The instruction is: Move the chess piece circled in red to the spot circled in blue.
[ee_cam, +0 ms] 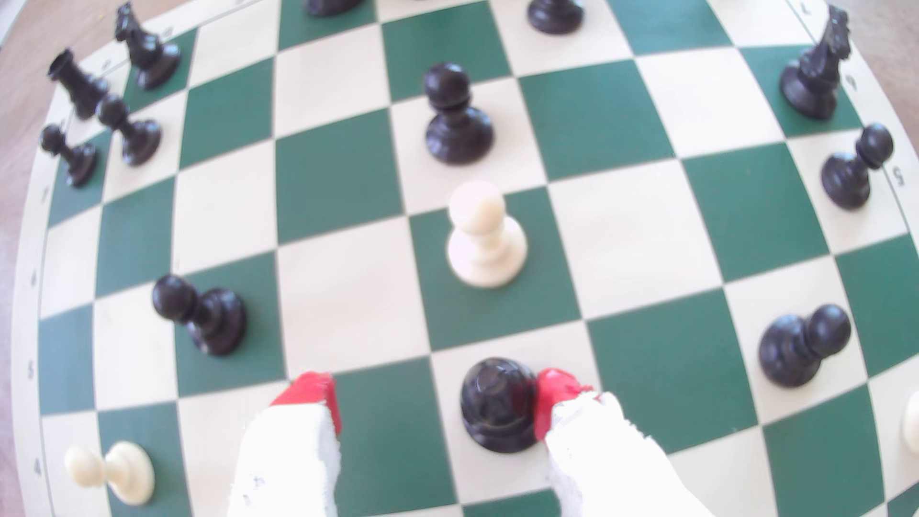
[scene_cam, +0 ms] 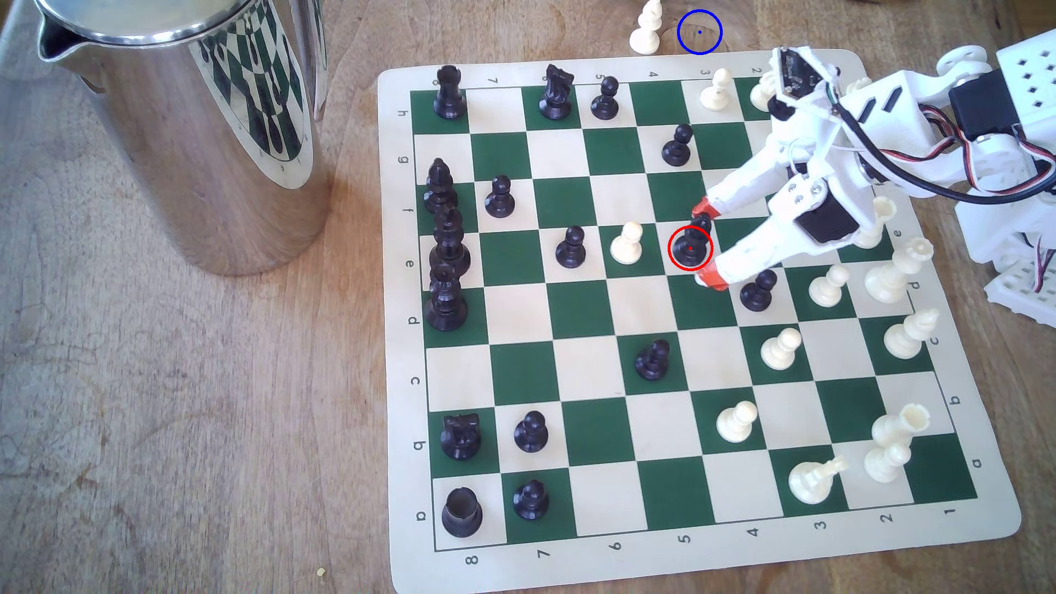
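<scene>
Chess piece: glossy black bishop [scene_cam: 690,247] on a cream square mid-board, red-ringed
Pincer: white, red-tipped [scene_cam: 704,244], spread wide around it; one tip touches it
Risk: lopsided closing could tip it toward the cream pawn [scene_cam: 627,244] just beside
Spot: blue-ringed bare wood [scene_cam: 699,32] beyond the mat
Surface: brown wooden bench [scene_cam: 171,400], steel jug [scene_cam: 188,125] at the exterior view's left

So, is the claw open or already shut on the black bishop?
Open. In the wrist view the claw has one red tip touching the black bishop; the other tip stands apart, with board showing between.
</scene>
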Robot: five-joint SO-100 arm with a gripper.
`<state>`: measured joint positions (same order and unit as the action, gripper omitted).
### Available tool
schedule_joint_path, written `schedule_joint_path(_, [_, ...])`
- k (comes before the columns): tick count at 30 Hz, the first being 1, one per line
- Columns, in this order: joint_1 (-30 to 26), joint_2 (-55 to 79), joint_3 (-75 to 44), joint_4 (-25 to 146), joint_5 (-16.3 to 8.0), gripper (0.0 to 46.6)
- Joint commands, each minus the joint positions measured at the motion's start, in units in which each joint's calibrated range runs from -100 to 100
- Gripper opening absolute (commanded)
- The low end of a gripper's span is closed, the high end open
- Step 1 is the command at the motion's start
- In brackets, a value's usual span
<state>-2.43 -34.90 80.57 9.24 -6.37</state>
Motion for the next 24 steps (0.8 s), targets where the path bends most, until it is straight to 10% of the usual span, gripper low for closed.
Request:
schedule_joint_path(1, [-0.6,0.2,-2.5,-1.5,-0.1,11.9])
schedule_joint_path(24, [-1.5,1.7,-4.1,-2.4,-0.3,1.5])
